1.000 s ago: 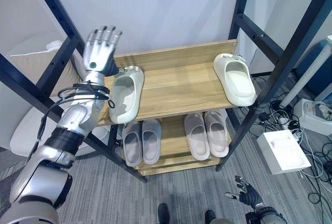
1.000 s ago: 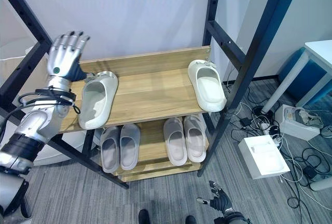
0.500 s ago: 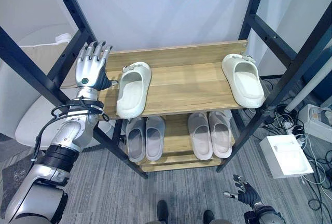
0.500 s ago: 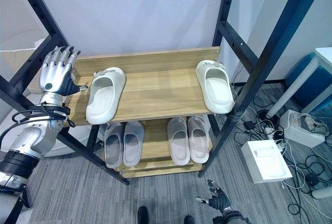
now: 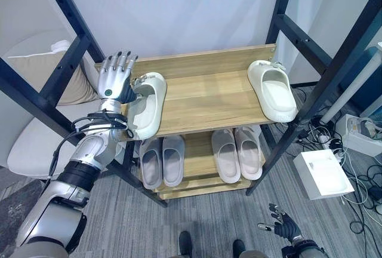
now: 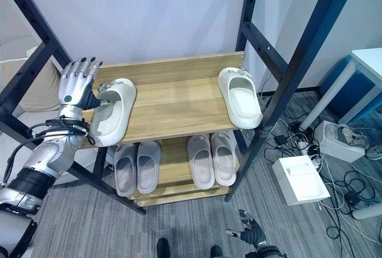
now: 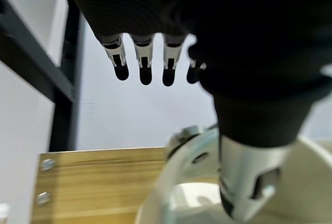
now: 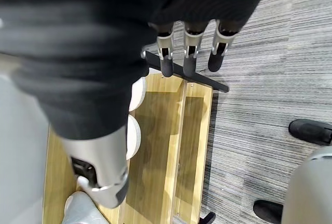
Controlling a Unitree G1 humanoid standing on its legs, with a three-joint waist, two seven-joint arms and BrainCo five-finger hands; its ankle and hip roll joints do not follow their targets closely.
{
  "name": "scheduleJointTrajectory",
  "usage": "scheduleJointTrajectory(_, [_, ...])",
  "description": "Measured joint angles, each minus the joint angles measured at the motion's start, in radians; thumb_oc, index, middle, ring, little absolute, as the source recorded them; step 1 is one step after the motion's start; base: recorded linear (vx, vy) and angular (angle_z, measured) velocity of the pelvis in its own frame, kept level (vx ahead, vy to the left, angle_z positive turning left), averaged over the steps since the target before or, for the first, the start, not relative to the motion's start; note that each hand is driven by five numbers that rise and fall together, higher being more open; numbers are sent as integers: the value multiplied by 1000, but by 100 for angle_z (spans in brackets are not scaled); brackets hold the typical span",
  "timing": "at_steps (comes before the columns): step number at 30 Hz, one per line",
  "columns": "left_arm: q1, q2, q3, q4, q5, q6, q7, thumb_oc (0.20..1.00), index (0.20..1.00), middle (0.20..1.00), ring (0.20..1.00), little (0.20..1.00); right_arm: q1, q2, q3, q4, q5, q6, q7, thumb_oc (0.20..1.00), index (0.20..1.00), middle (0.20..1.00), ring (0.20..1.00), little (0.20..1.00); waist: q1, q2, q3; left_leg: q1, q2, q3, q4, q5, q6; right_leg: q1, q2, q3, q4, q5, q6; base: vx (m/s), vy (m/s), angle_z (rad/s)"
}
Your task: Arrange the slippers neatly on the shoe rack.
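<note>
Two white slippers lie far apart on the upper wooden shelf (image 5: pixel 209 97) of the shoe rack. The left slipper (image 5: pixel 146 106) sits at the shelf's left end, its heel at the front edge. The right slipper (image 5: pixel 273 91) sits at the right end. My left hand (image 5: pixel 116 80) stands beside the left slipper with fingers straight up, open. Its thumb (image 7: pixel 248 182) rests against the rim of that slipper (image 7: pixel 179 149). On the lower shelf (image 5: pixel 200 156) stand two pairs of grey slippers, side by side. My right hand (image 5: pixel 282 227) hangs low over the floor, open, holding nothing.
Black frame posts (image 5: pixel 310 100) flank the rack on both sides. A white box (image 5: pixel 325 174) and loose cables lie on the floor to the right. A beige cushioned seat (image 5: pixel 36 73) stands to the left, behind the frame.
The camera has barely shifted. My left hand has come down a little at the left slipper's side. The slippers and the right hand stay put.
</note>
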Motion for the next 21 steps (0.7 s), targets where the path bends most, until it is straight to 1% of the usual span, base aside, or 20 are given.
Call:
scheduleJointTrajectory(3, [-35, 2, -28, 38, -4, 2, -10, 1000, 1000, 1000, 1000, 1000, 0, -1, 0, -3, 0, 0, 0, 1000, 1000, 1000, 1000, 1000, -1, 3, 0, 0, 2, 15, 0, -2, -1, -7, 0, 14, 0, 2, 1, 11, -5, -13])
scheduleJointTrajectory(6, [-86, 4, -88, 91, -7, 2, -19, 1000, 1000, 1000, 1000, 1000, 5, -2, 0, -5, 0, 0, 0, 1000, 1000, 1000, 1000, 1000, -6, 9, -1, -1, 2, 16, 0, -1, 1, -9, 0, 15, 0, 2, 0, 2, -1, -2])
scheduleJointTrajectory(7, [-117, 5, -119, 136, -6, 2, -25, 1000, 1000, 1000, 1000, 1000, 8, -5, -1, -11, 0, 0, 0, 1000, 1000, 1000, 1000, 1000, -10, 14, -1, -2, 2, 16, 0, -1, 1, -10, 0, 15, 0, 2, 0, 0, 0, 0])
scheduleJointTrajectory(8, [-122, 6, -120, 151, -5, 3, -28, 1000, 1000, 1000, 1000, 1000, 8, -7, -1, -16, 0, 0, 0, 1000, 1000, 1000, 1000, 1000, -17, 17, -1, -2, 2, 17, 0, -1, 1, -10, 0, 16, 0, 2, 0, 0, 0, 0])
scheduleJointTrajectory(10, [-157, 14, -153, 213, 3, 6, -36, 1000, 1000, 1000, 1000, 1000, 15, -10, -18, -33, 1, 0, 1, 1000, 1000, 1000, 1000, 1000, -26, 25, -1, -6, 2, 18, 0, -2, 0, -15, 0, 17, 0, 2, 0, 3, -1, -2])
scheduleJointTrajectory(11, [-175, 16, -157, 230, 11, 8, -43, 906, 906, 906, 906, 906, 17, -12, -36, -34, 1, -1, 0, 1000, 1000, 1000, 1000, 1000, -27, 30, -2, -11, 3, 19, 0, -2, 0, -20, 0, 18, 0, 3, 1, 4, -4, -5])
scheduleJointTrajectory(12, [-183, 16, -159, 241, 11, 11, -48, 426, 426, 426, 426, 426, 20, -18, -41, -34, 2, 0, -1, 1000, 1000, 1000, 1000, 1000, -30, 35, -3, -17, 3, 20, 0, -1, 1, -27, 1, 20, 0, 4, 1, 4, -5, -5])
scheduleJointTrajectory(13, [-188, 17, -167, 255, 11, 11, -52, 294, 294, 294, 294, 294, 20, -22, -41, -34, 3, 0, -1, 1000, 1000, 1000, 1000, 1000, -30, 37, -4, -17, 3, 21, 0, -1, 1, -27, 1, 20, 0, 9, -5, 0, 0, 0])
scheduleJointTrajectory(14, [-189, 18, -175, 266, 11, 11, -54, 294, 294, 294, 294, 294, 22, -24, -41, -34, 3, 0, -1, 1000, 1000, 1000, 1000, 1000, -32, 38, -5, -17, 3, 22, 0, -1, 1, -28, 1, 21, 0, 11, -8, 5, -3, -3])
scheduleJointTrajectory(15, [-195, 23, -203, 288, 11, 10, -60, 200, 200, 200, 200, 200, 23, -23, -44, -34, 3, 0, -1, 1000, 1000, 1000, 1000, 1000, -32, 40, -5, -17, 3, 22, 1, -1, 1, -29, 1, 23, 0, 11, -8, 11, -7, -3])
scheduleJointTrajectory(18, [-206, 26, -227, 317, 10, 5, -75, 200, 200, 200, 200, 200, 25, -23, -49, -34, 17, 0, 0, 1000, 1000, 1000, 1000, 1000, -31, 40, -5, -17, 3, 25, 0, -2, 0, -30, 1, 30, 0, 11, -7, 5, -3, -1])
scheduleJointTrajectory(21, [-211, 26, -227, 331, 7, 0, -86, 200, 200, 200, 200, 200, 26, -22, -51, -39, 21, -1, 1, 1000, 1000, 1000, 1000, 1000, -31, 39, -5, -18, 4, 28, 0, -4, -3, -33, 1, 35, 0, 8, 1, 1, -4, -3])
